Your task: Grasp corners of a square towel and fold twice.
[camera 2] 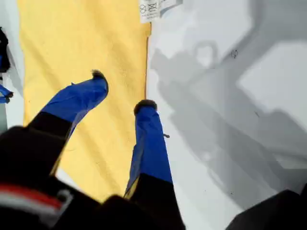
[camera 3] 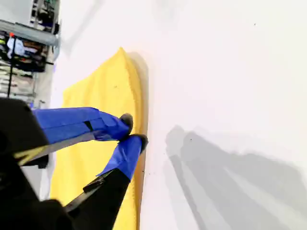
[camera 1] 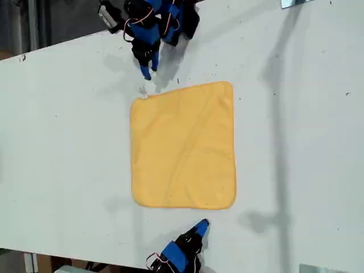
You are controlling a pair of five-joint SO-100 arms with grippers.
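Observation:
The square towel [camera 1: 182,145] lies flat and unfolded on the white table [camera 1: 68,142], yellow-orange with rounded corners. The corner [camera 1: 140,102] at the exterior view's upper left carries a small white tag [camera 2: 153,8]. My first gripper [camera 2: 121,89] is open and hovers just off that tagged corner, one finger over the towel [camera 2: 62,43] and one over its hem; it is the arm at the exterior view's top [camera 1: 147,71]. My second gripper [camera 3: 134,129] is shut and holds nothing, beside the towel's [camera 3: 105,91] hem. It is the arm at the exterior view's bottom [camera 1: 201,226].
The table's far edge [camera 1: 57,44] runs diagonally across the exterior view's upper left. A pale object [camera 1: 297,3] sits at that view's top right and another [camera 1: 321,268] at its bottom right. Cluttered shelves [camera 3: 29,43] stand beyond the table.

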